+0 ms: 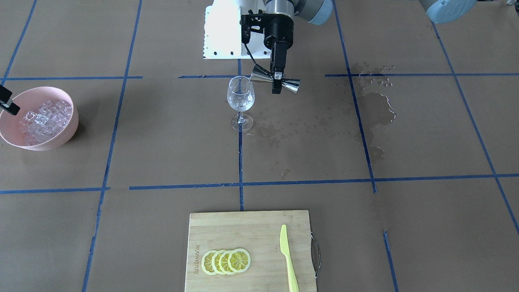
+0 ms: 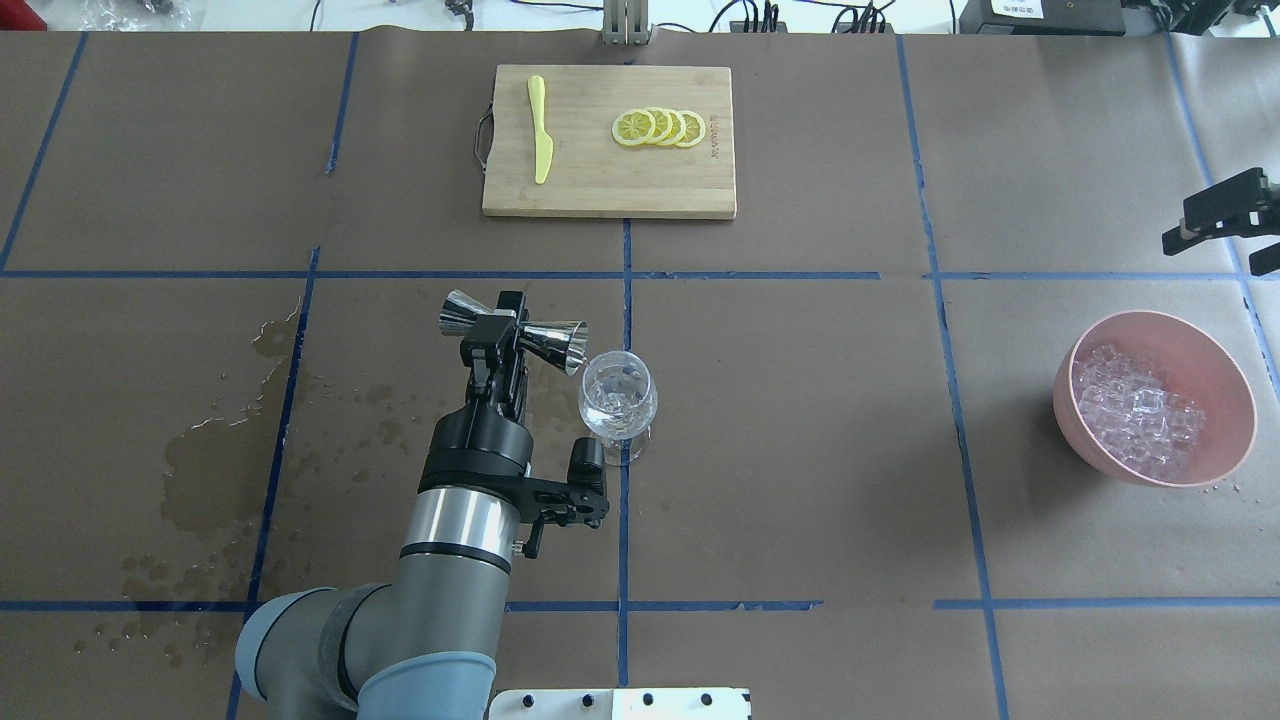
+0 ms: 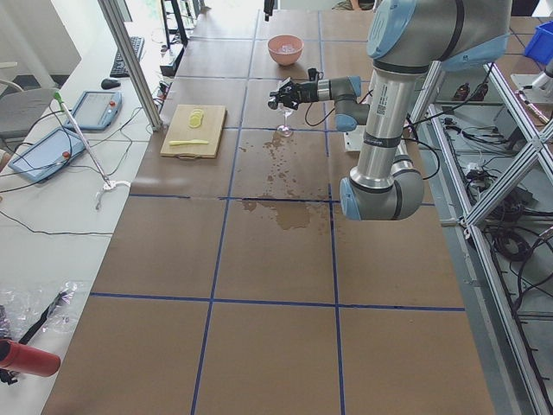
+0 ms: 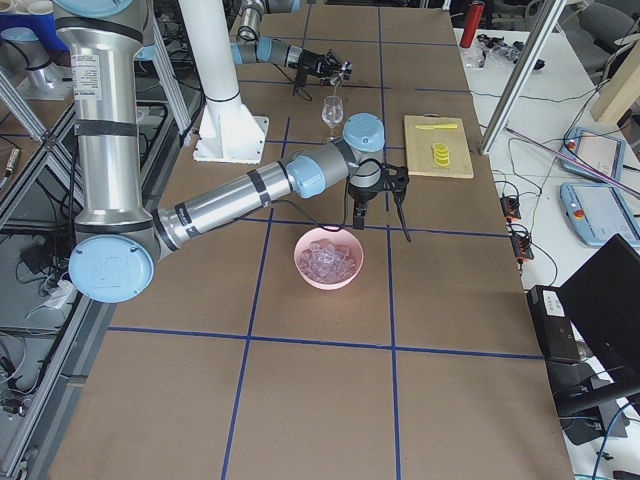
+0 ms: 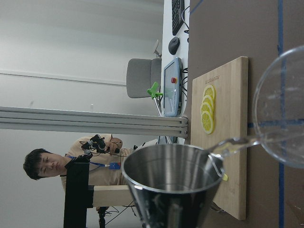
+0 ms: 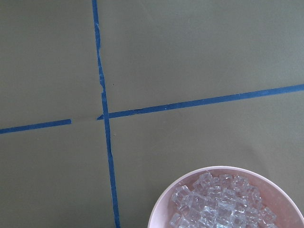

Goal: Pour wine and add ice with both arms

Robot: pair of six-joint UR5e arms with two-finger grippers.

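Steel jigger (image 2: 555,342) is pinched at its waist by the left gripper (image 2: 505,325), and it lies tipped on its side with its mouth at the rim of the glass (image 2: 618,395). In the left wrist view a thin stream of wine (image 5: 232,144) runs from the lip into the glass, so I judge the pouring is in progress, not finished. Some clear liquid seems to sit in the glass, though the overhead view is too small to be sure. The ice step is left: the ice (image 2: 1140,410) lies all in the pink bowl (image 2: 1068,395), well apart from the glass. The right gripper (image 2: 1222,238), spread and empty, hovers near that bowl, beyond its far rim.
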